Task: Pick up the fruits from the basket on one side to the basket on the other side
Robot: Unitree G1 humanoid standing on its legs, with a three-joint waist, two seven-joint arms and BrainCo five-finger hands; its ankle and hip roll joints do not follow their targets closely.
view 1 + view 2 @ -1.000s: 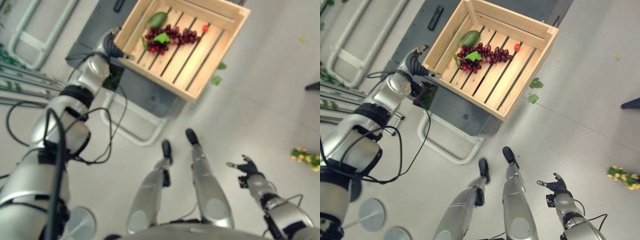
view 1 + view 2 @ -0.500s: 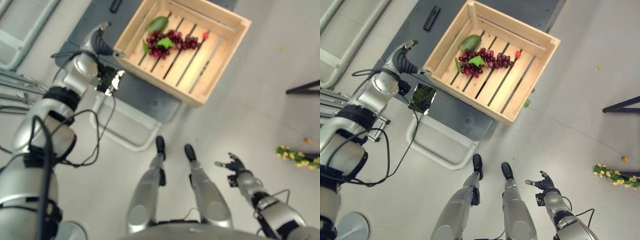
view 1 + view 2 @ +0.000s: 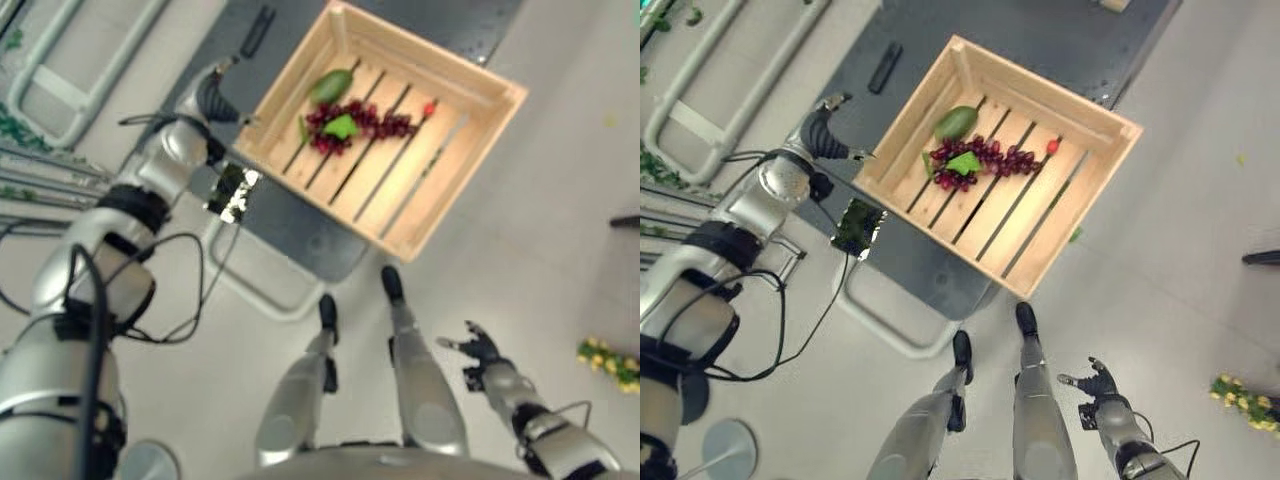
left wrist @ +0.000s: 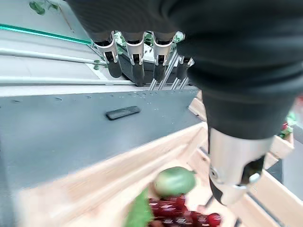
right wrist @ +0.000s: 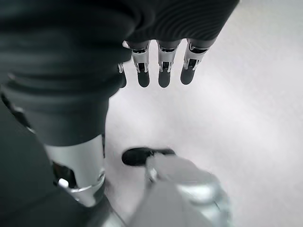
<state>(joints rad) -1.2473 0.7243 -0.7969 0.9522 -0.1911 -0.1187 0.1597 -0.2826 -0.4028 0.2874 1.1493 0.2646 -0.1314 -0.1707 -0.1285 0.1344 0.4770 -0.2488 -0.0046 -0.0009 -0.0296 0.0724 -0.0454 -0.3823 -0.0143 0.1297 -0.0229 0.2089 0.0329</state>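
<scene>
Camera's drifted more than anything; left robot hand still hovers beside the crate, fingers loose, holding nothing. Grapes and mango sit untouched inside. Right robot hand hangs open, idle.

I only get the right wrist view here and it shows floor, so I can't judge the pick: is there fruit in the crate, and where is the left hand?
Observer: Yes. The wooden crate holds a bunch of dark red grapes, a green fruit and a small red fruit.
Operator: And the left hand?
Observer: The left hand is raised beside the crate's outer wall, nearest the green fruit, fingers straight, holding nothing.
Operator: Is my right hand holding anything?
Observer: No. The right hand hangs open low over the floor, well away from the crate.
</scene>
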